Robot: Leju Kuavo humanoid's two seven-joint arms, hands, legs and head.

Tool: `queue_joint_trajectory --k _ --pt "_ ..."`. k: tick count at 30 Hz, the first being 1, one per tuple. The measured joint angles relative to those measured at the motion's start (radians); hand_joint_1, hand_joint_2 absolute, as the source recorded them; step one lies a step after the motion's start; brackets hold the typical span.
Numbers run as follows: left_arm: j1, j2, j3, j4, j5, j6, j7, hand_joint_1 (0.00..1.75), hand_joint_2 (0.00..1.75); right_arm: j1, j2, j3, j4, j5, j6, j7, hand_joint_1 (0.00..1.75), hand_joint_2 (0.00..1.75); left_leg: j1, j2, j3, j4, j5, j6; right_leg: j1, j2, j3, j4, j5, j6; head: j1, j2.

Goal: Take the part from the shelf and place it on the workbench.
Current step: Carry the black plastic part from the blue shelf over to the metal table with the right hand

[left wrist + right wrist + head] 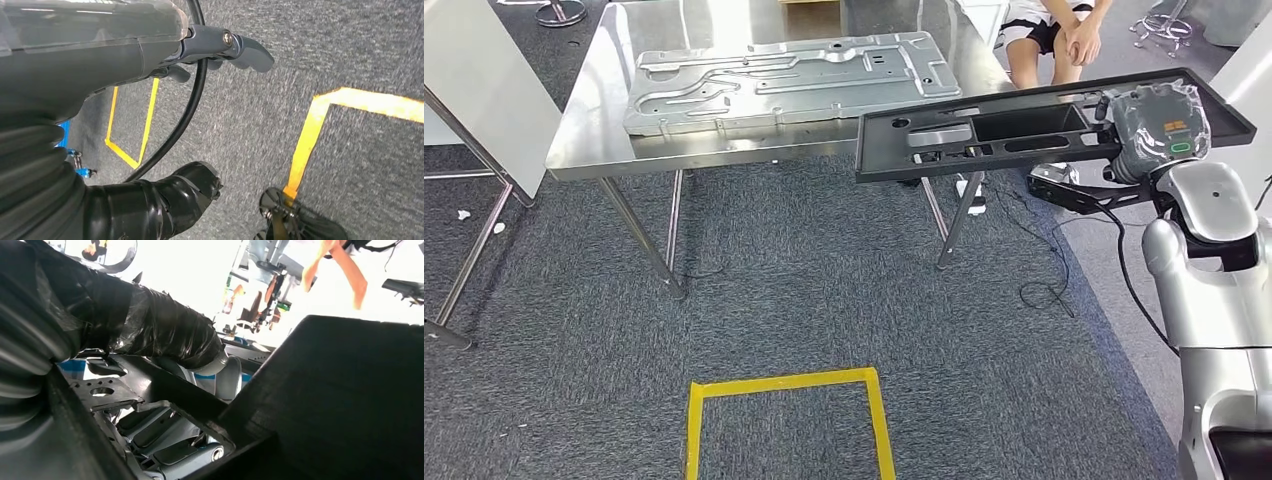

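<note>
Big stamped metal panel (789,78) lying flat, well left of right hand. Seated person (1056,35) just beyond hand. Yellow tape square (786,385) on grey carpet (824,290), below-left. Black cable (1049,265) trailing nearby.

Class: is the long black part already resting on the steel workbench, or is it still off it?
Still off it. The black part is held by the right hand beside the workbench, its near end over carpet.

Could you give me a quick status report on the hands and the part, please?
Right hand holds the black part beside the workbench, not yet set down. Left hand hangs empty over carpet. Metal panel occupies the benchtop; seated person beyond.
</note>
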Motion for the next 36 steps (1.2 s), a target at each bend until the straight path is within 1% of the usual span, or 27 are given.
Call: queue_joint_trajectory --k 4,6,9,13,16,21,25,28,32,36 --pt "0.0 0.0 0.0 0.0 -0.004 0.001 0.003 0.0 1.75 -0.023 0.023 0.021 0.017 0.022 0.004 0.001 1.75 1.75 0.0 0.0 -0.001 0.0 0.0 0.001 0.0 0.0 0.0 -0.001 0.001 0.001 0.0 0.0" --pt "0.0 0.0 0.0 0.0 -0.007 0.002 0.007 0.0 1.75 -0.045 0.053 0.047 0.03 0.053 0.009 0.001 1.75 1.75 0.0 0.001 -0.001 0.0 0.0 0.001 -0.001 0.002 0.0 -0.001 0.001 0.001 0.0 0.0" --pt "-0.004 -0.004 -0.001 0.0 -0.008 0.01 0.01 0.0 1.75 -0.084 0.123 0.114 0.056 0.093 0.023 0.007 1.75 1.75 0.001 0.003 -0.001 0.0 0.0 0.001 -0.002 0.006 0.0 -0.001 0.003 0.001 0.0 0.0" --pt "-0.012 -0.031 -0.002 0.0 -0.003 0.05 0.016 0.0 1.75 -0.149 0.236 0.246 0.112 0.112 0.044 0.032 1.75 1.75 0.001 0.005 0.0 0.0 0.002 0.001 -0.002 0.006 -0.002 0.0 0.003 0.0 0.0 0.0" --pt "-0.012 -0.046 -0.002 0.0 0.002 0.059 0.02 0.0 1.75 -0.209 0.308 0.325 0.164 0.114 0.056 0.04 1.75 1.75 0.002 0.002 -0.001 0.0 0.004 0.001 -0.001 0.004 -0.003 0.0 0.003 -0.001 0.0 0.0" --pt "-0.012 -0.058 -0.002 0.001 0.002 0.058 0.022 0.0 1.75 -0.278 0.391 0.41 0.227 0.116 0.064 0.043 1.75 1.75 0.003 0.001 -0.002 0.0 0.004 0.0 0.0 0.003 -0.002 0.0 0.004 -0.001 0.0 0.0" --pt "-0.01 -0.059 -0.001 0.001 0.003 0.058 0.022 0.0 1.75 -0.302 0.435 0.441 0.254 0.116 0.068 0.044 1.75 1.75 0.003 0.0 -0.002 0.0 0.004 0.0 0.0 0.002 -0.003 0.0 0.004 -0.001 0.0 0.0" --pt "-0.01 -0.059 0.0 0.001 0.005 0.058 0.022 0.0 1.75 -0.322 0.456 0.463 0.268 0.113 0.08 0.05 1.75 1.75 0.003 0.001 -0.002 0.0 0.004 0.0 0.0 0.002 -0.003 0.0 0.004 -0.001 0.0 0.0" --pt "-0.01 -0.061 0.002 0.001 0.006 0.058 0.02 0.0 1.75 -0.357 0.463 0.49 0.286 0.105 0.098 0.057 1.75 1.75 0.003 0.0 -0.003 0.0 0.004 0.001 0.0 0.002 -0.002 -0.001 0.004 -0.001 0.0 0.0" --pt "-0.008 -0.061 0.005 0.001 0.011 0.058 0.018 0.0 1.75 -0.419 0.454 0.506 0.298 0.09 0.142 0.056 1.75 1.75 0.001 0.0 -0.003 0.0 0.004 0.001 0.0 0.002 -0.002 -0.001 0.004 -0.001 0.0 0.0"
